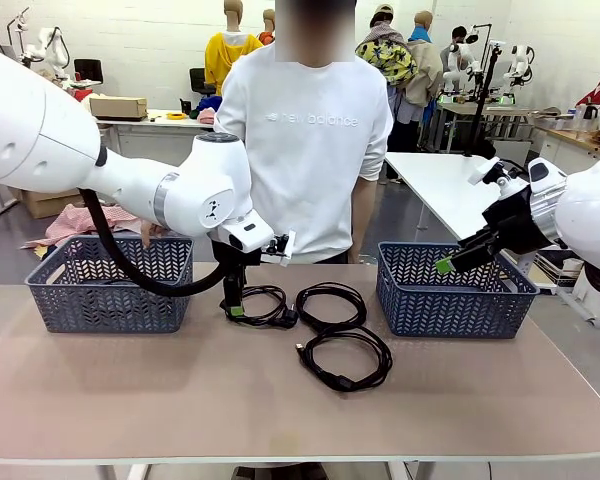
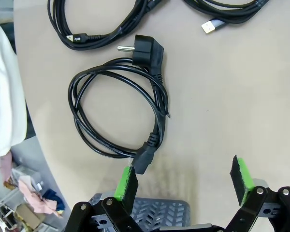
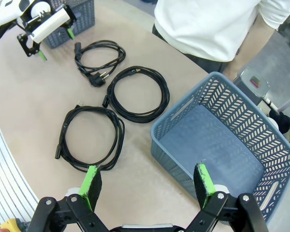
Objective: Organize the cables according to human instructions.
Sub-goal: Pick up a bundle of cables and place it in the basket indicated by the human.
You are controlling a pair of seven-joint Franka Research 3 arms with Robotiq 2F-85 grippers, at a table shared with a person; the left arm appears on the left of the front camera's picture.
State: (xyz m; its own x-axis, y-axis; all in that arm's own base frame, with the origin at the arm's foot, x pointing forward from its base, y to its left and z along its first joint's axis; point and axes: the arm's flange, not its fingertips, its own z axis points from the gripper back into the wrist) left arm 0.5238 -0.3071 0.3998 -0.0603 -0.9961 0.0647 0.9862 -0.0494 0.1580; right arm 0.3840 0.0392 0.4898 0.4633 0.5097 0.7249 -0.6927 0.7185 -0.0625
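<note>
A long tan table (image 1: pixel 130 390) spans the front view, and a person (image 1: pixel 305 140) in a white sweatshirt stands at its far side. A grey-blue left basket (image 1: pixel 110 300) and a matching right basket (image 1: pixel 450 305) sit well apart on the table. Between them, each in a loose coil flat on the tabletop, lie the left cable (image 2: pixel 147 48) with its round two-pin plug, the middle cable (image 3: pixel 163 96) and the near cable (image 3: pixel 119 140). The left gripper (image 1: pixel 235 305) points down at the left cable's edge, jaws spread wide and holding nothing; one cable connector lies just beside a green pad (image 2: pixel 127 181). The right gripper (image 3: pixel 147 180) hovers above the right basket's rim, equally wide and empty.
</note>
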